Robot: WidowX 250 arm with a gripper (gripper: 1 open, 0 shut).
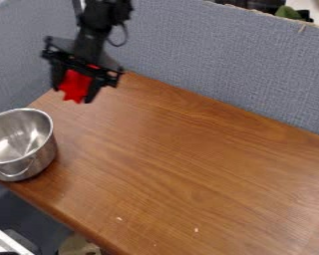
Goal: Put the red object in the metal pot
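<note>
End effector (pixel 79 88): clamped on red object (pixel 77 86), aloft over desk (pixel 189 159). Pot (pixel 19 141): at 7 o'clock below, apart.

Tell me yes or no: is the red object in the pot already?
No, the red object is held in the gripper above the table, up and to the right of the pot, which looks empty.

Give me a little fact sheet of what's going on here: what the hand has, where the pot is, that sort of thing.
Hand: raised above the table's far left corner, closed around the red object
Red object: held in the air, off the table
Metal pot: upright at the table's left edge, nothing visible inside
Table: brown wood
Backdrop: grey partition wall
Task status: red object not yet in pot
</note>
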